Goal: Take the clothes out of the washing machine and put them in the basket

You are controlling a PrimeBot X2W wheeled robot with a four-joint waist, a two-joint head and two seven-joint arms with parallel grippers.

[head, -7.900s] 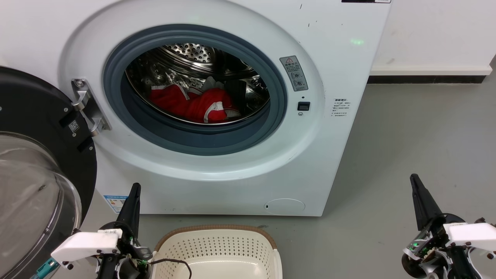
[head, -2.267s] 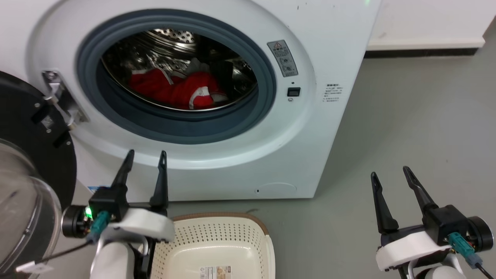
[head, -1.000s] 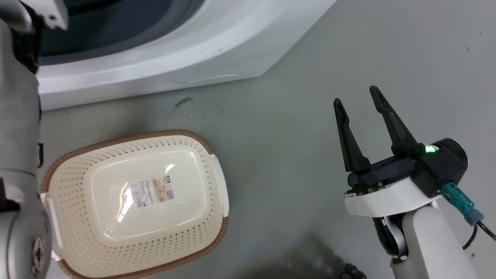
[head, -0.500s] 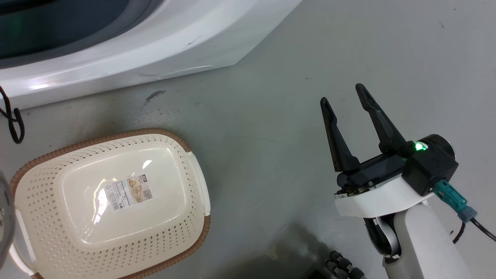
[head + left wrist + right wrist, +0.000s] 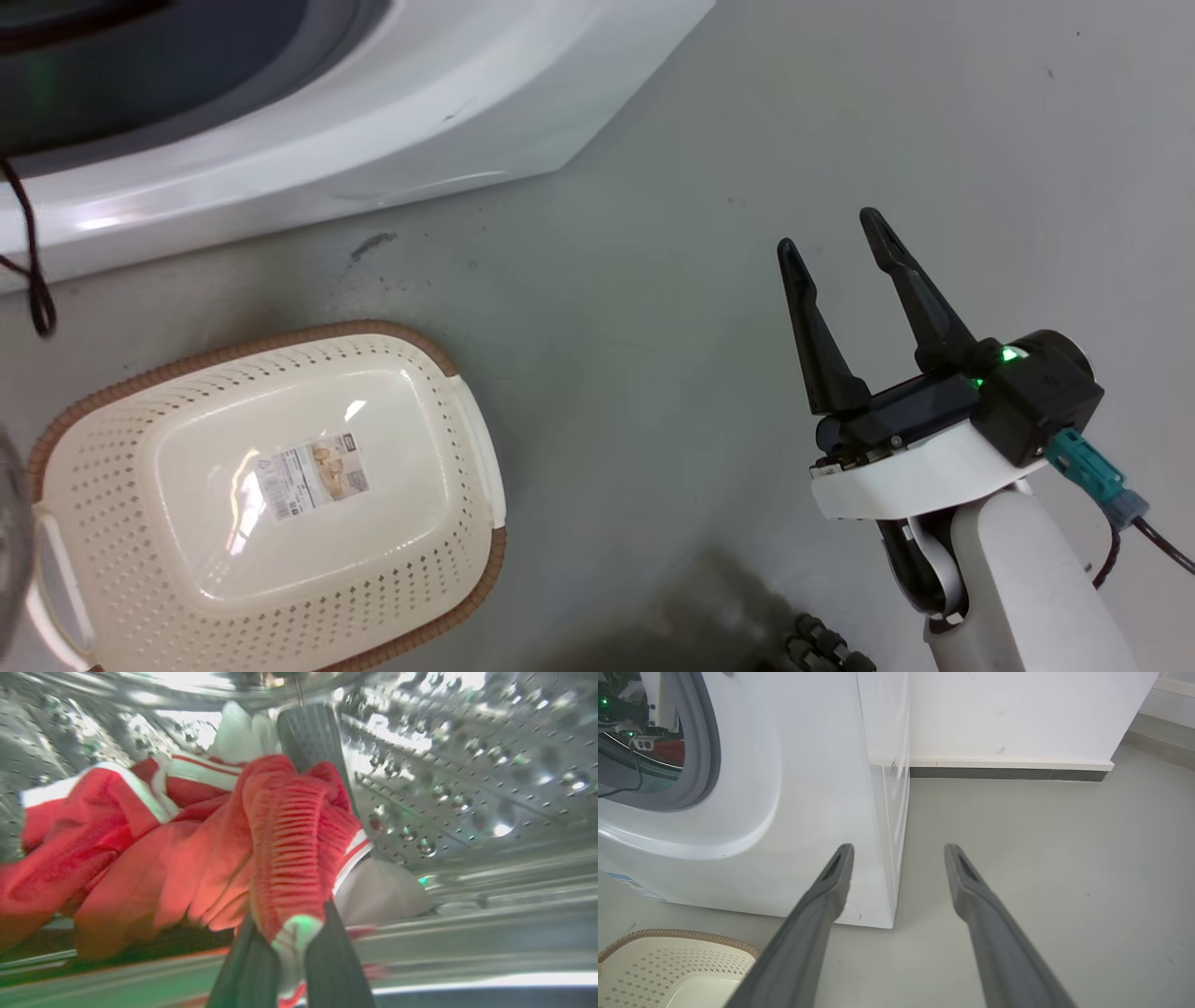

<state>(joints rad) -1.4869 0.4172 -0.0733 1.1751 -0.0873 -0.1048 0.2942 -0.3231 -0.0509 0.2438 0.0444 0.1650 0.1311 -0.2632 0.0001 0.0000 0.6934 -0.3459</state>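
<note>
Inside the shiny perforated drum [image 5: 467, 765] of the washing machine [image 5: 392, 121], the red clothes [image 5: 140, 858] with white stripes lie bunched at the left and middle. My left gripper [image 5: 289, 926] is shut on a ribbed red fold with white trim [image 5: 285, 849], which stands up between the two dark fingers [image 5: 338, 961]. The cream basket [image 5: 121, 560] with its brown rim sits on the floor before the machine [image 5: 808, 788], holding nothing but a label; its corner [image 5: 654, 956] is at the right wrist view's lower left. My right gripper [image 5: 831, 233] [image 5: 899, 849] hovers open over bare floor, right of the basket.
A dark lifter paddle [image 5: 308, 737] rises behind the clothes in the drum. A black cable [image 5: 33, 271] hangs at the left edge. Grey floor [image 5: 653, 327] spreads right of the machine to a white wall with a dark skirting [image 5: 1008, 772].
The head camera has dipped from the porthole to the floor and basket. My left arm has left the head view, and the right gripper has opened.
</note>
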